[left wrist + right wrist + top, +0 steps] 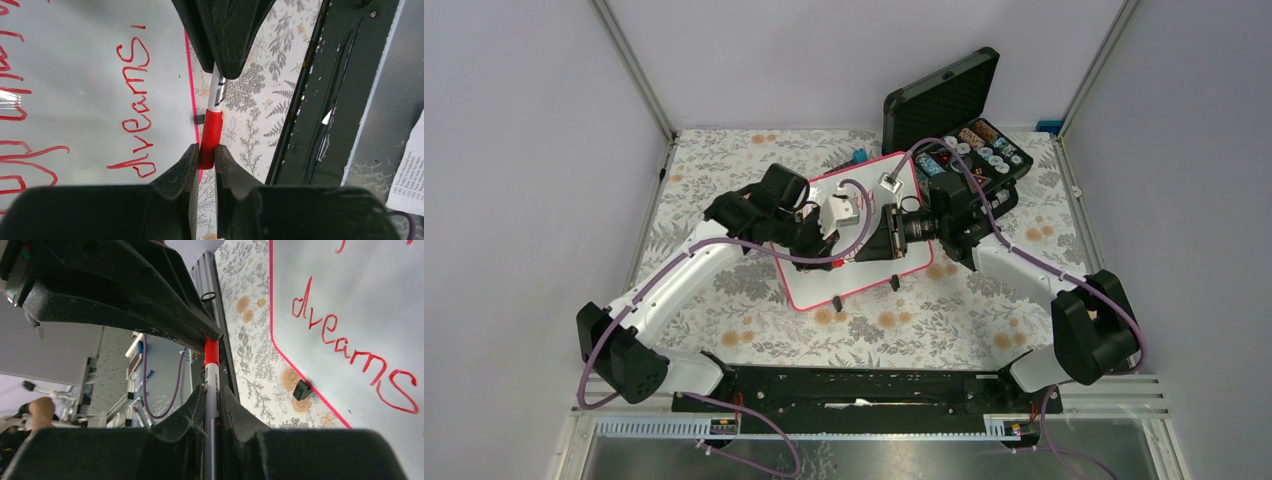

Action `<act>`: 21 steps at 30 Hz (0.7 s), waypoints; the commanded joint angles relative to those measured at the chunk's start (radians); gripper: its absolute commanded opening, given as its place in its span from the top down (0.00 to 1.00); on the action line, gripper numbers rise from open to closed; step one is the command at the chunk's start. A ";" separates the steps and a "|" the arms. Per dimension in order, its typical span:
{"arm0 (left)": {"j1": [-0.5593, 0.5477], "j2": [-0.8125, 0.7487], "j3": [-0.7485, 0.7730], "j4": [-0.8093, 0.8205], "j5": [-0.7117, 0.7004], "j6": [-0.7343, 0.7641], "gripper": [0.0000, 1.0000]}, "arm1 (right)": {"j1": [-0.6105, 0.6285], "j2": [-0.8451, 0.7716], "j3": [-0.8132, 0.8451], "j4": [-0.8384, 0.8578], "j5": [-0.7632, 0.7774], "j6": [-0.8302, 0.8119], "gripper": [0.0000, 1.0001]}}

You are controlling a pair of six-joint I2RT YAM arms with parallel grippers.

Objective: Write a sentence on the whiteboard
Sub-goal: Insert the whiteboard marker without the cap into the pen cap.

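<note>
In the middle of the flowery table [724,160] the whiteboard [824,282] lies flat. We can read the end of the sentence [135,110] on it in red: "dreams" with a short stroke after it. So we think the writing is done. Above the board our two claws meet nose to nose with one pen [211,377] between them. Our right claw [212,392] is squeezed tight on the pale body of the pen. Our left claw [206,150] is squeezed tight on the red cap [211,127]. We hold it at both ends like this because a cap needs one claw to push and one to keep the pen steady. The cap looks on, or nearly on; we cannot tell if it has clicked. The pen is kept up off the board, so it leaves no extra marks on the words.
</note>
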 commanded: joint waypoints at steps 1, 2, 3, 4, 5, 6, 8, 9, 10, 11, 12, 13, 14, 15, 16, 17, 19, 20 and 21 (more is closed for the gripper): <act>-0.049 -0.008 0.072 0.177 0.019 0.017 1.00 | 0.025 0.055 -0.070 0.236 -0.031 0.155 1.00; -0.051 -0.013 0.070 0.177 0.011 0.023 1.00 | 0.025 0.058 -0.086 0.271 -0.033 0.180 1.00; -0.051 -0.017 0.073 0.172 0.004 0.029 1.00 | 0.025 0.062 -0.097 0.298 -0.033 0.198 1.00; -0.053 -0.020 0.076 0.166 -0.004 0.037 1.00 | 0.025 0.065 -0.104 0.310 -0.032 0.207 1.00; -0.053 -0.021 0.082 0.156 -0.011 0.044 0.99 | 0.025 0.066 -0.109 0.312 -0.030 0.207 1.00; -0.053 -0.020 0.089 0.147 -0.016 0.048 0.97 | 0.025 0.065 -0.113 0.316 -0.025 0.207 1.00; -0.054 -0.016 0.104 0.125 -0.019 0.051 0.94 | 0.025 0.064 -0.121 0.324 -0.019 0.212 1.00; -0.053 -0.013 0.113 0.114 -0.017 0.051 0.90 | 0.025 0.066 -0.122 0.323 -0.019 0.212 1.00; -0.054 -0.010 0.121 0.103 -0.017 0.051 0.86 | 0.025 0.069 -0.121 0.322 -0.019 0.212 1.00; -0.054 -0.008 0.129 0.096 -0.013 0.051 0.81 | 0.025 0.070 -0.122 0.322 -0.018 0.212 1.00; -0.054 -0.008 0.136 0.089 -0.009 0.052 0.77 | 0.025 0.069 -0.123 0.322 -0.016 0.212 1.00; -0.054 -0.009 0.143 0.085 -0.005 0.053 0.74 | 0.024 0.070 -0.122 0.319 -0.016 0.211 1.00; -0.053 -0.011 0.152 0.084 0.003 0.051 0.70 | 0.025 0.070 -0.122 0.315 -0.016 0.210 1.00; -0.053 -0.015 0.161 0.085 0.014 0.050 0.65 | 0.025 0.070 -0.120 0.311 -0.015 0.208 1.00; -0.053 -0.018 0.169 0.085 0.024 0.048 0.59 | 0.025 0.069 -0.119 0.310 -0.013 0.208 1.00; -0.052 -0.019 0.178 0.084 0.034 0.043 0.55 | 0.025 0.068 -0.120 0.310 -0.014 0.208 1.00; -0.048 -0.022 0.190 0.084 0.050 0.030 0.51 | 0.025 0.065 -0.115 0.308 -0.017 0.209 1.00; -0.038 -0.024 0.192 0.084 0.067 0.017 0.50 | 0.021 0.060 -0.112 0.308 -0.019 0.209 1.00; -0.023 -0.027 0.189 0.085 0.095 0.007 0.49 | 0.018 0.055 -0.108 0.309 -0.020 0.210 1.00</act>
